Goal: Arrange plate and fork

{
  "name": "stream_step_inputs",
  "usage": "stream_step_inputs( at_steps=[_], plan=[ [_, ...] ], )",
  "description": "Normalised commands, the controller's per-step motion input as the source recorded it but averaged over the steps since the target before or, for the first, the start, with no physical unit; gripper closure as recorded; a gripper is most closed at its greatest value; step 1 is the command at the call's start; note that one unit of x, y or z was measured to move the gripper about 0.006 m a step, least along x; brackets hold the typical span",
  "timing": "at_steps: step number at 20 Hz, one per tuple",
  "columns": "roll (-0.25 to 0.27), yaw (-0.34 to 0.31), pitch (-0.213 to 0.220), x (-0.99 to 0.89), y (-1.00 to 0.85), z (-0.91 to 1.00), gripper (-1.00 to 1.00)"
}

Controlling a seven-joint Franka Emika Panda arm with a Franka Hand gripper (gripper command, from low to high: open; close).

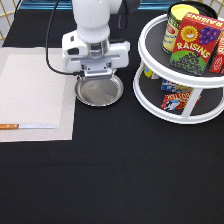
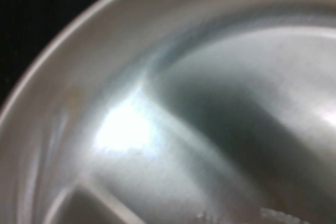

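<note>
The tool [image 1: 98, 76] sits low over the far rim of the plate [image 1: 99, 91], right at or touching it; the white hand body covers much of that rim in the exterior view, but the tool is open, not clenched or grasping the rim. The wrist view is filled with the plate's shiny curved inner wall [image 2: 187, 125] at very close range, which fits a hand pressed down close to the metal.

The plate lies on the black desk [image 1: 125, 170] near its middle, toward the far edge, just beside the right edge of the pale placemat [image 1: 35, 95] and not on it. The step in hand looks like the taking of the plate, judged from how close the tool stands to its rim. A thin raised rim on a slick metal plate calls for a firm, square pinch, since it could slip or tip.

On the placemat's near edge, by the desk's left edge, lies a utensil [image 1: 27, 126] with an orange-brown handle and a pale metal end; it is a knife, not a fork. At the desk's right far corner stands a white two-tier turntable [image 1: 150, 95] carrying a raisins box [image 1: 197, 42], a can [image 1: 177, 25] and small packets below.
</note>
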Motion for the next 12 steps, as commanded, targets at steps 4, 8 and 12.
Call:
stream_step_inputs(
  at_steps=[4, 8, 12],
  plan=[
    [0.058, 0.000, 0.091, 0.42, -0.07, -0.19, -1.00],
    [0.086, 0.001, 0.091, 0.43, -0.20, -0.11, -1.00],
    [0.093, 0.000, 0.121, 0.53, -0.33, -0.02, -1.00]
  ],
)
